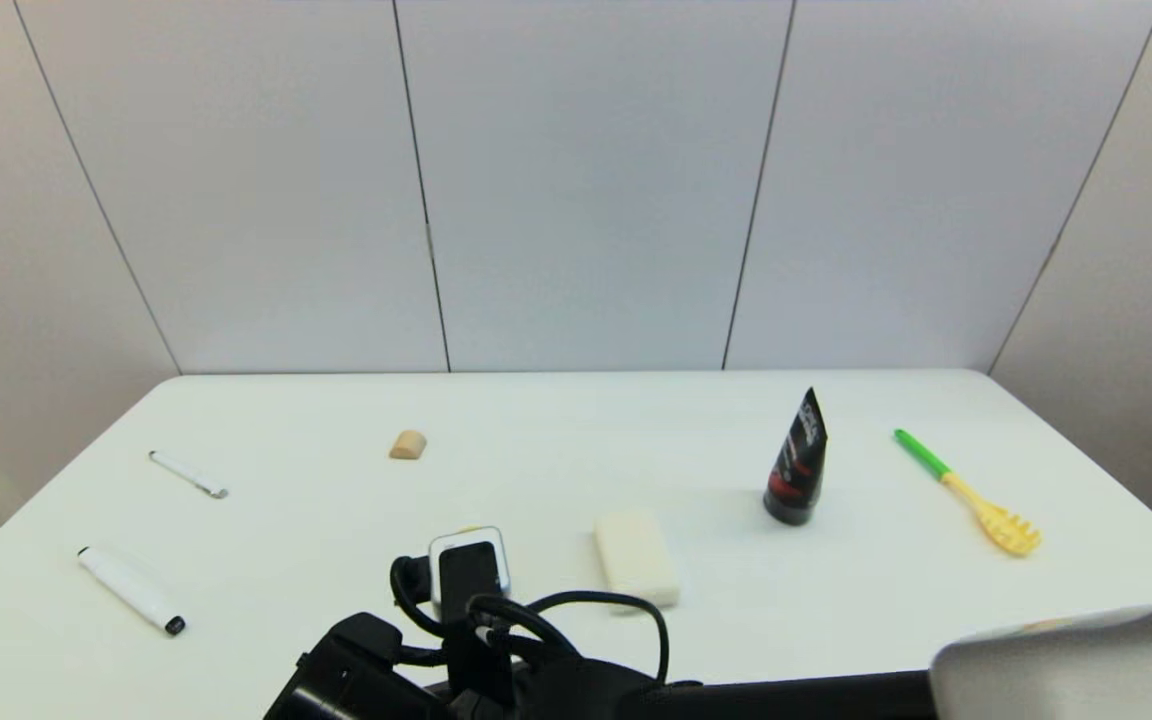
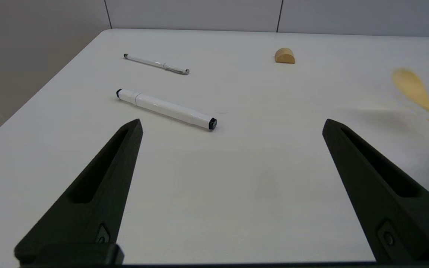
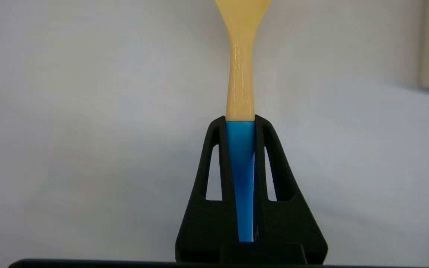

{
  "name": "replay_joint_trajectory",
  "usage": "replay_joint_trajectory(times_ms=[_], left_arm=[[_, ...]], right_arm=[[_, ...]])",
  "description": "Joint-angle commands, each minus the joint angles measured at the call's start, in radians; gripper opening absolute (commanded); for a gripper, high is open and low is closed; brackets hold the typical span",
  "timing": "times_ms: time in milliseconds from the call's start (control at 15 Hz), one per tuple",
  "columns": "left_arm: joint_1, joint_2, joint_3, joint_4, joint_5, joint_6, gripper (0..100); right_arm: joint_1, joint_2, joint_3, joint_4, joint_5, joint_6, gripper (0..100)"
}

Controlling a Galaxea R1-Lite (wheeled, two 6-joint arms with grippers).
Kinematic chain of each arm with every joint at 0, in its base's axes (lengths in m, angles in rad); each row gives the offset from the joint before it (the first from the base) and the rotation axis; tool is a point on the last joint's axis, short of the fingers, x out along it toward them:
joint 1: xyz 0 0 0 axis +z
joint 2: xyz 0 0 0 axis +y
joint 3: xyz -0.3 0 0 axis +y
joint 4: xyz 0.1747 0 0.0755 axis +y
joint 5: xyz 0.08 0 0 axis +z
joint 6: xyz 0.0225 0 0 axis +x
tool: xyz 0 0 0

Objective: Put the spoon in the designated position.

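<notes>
The spoon [image 3: 240, 85] has a yellow shaft and a blue handle end. My right gripper [image 3: 240, 121] is shut on that blue end, over plain white tabletop. In the head view my right arm reaches across the front edge, and its wrist [image 1: 469, 575] hides the fingers and most of the spoon. The left wrist view shows the spoon [image 2: 413, 89] blurred, bowl raised, to one side of my left gripper [image 2: 232, 123]. That gripper is open and empty, well above the table. The designated position has no mark that I can tell apart on the tabletop.
A white marker [image 1: 131, 590] and a thin pen [image 1: 188, 474] lie at the left. A wooden half-round block [image 1: 407, 445] sits farther back. A white bar [image 1: 636, 558] lies just right of my right wrist. A black tube [image 1: 798, 462] and a green-handled pasta fork [image 1: 971, 495] are at the right.
</notes>
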Motion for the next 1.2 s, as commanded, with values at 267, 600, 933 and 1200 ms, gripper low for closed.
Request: replay_joint_trajectory(times_ms=[267,600,933,1200], left_arm=[[0.0,0.001,0.0,0.0,0.0,-0.001,100],[0.0,0.001,0.0,0.0,0.0,-0.001,100],[0.0,0.001,0.0,0.0,0.0,-0.001,100],[0.0,0.001,0.0,0.0,0.0,-0.001,100]], right_arm=[[-0.17,-0.357,0.012,0.054,-0.006,-0.23,0],[-0.459,-0.523,0.064,0.042,-0.003,-0.514,0],[-0.652,-0.586,0.11,0.04,0.009,-0.661,0],[-0.781,-0.632,0.182,0.04,0.063,-0.758,0]])
